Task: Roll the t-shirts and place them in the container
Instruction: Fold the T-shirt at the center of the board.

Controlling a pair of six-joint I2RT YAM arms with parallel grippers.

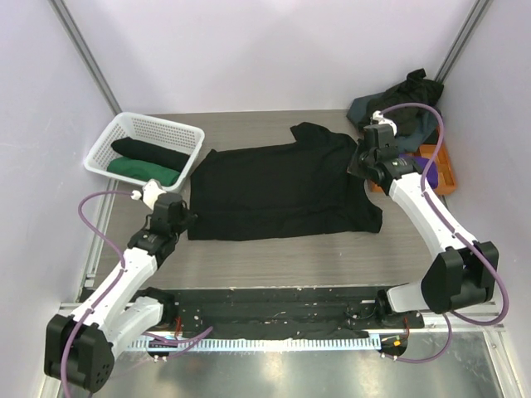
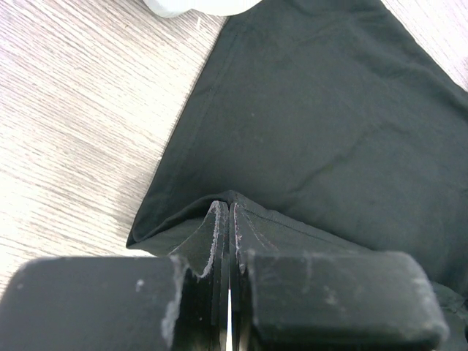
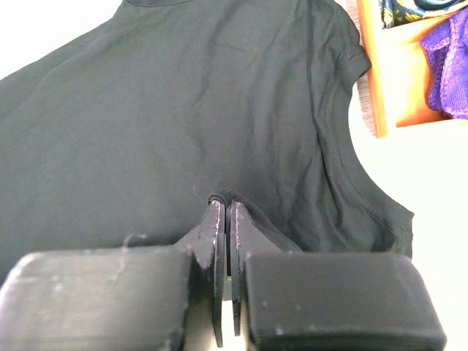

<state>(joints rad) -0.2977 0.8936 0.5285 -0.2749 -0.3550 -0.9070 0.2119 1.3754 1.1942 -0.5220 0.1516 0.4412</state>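
A plain black t-shirt (image 1: 282,191) lies spread flat across the middle of the table. My left gripper (image 1: 179,212) is at its left edge, and in the left wrist view my left gripper (image 2: 229,213) is shut, pinching the hem of the t-shirt (image 2: 329,124), which rises to the tips. My right gripper (image 1: 365,162) is at the shirt's right side near a sleeve. In the right wrist view my right gripper (image 3: 225,208) is shut on a small raised fold of the t-shirt (image 3: 183,110).
A white lattice basket (image 1: 170,128) at the back left holds a rolled black shirt (image 1: 149,151) and a rolled green shirt (image 1: 143,170). A pile of dark shirts (image 1: 402,104) lies at the back right, next to an orange tray (image 1: 444,170) that also shows in the right wrist view (image 3: 398,66).
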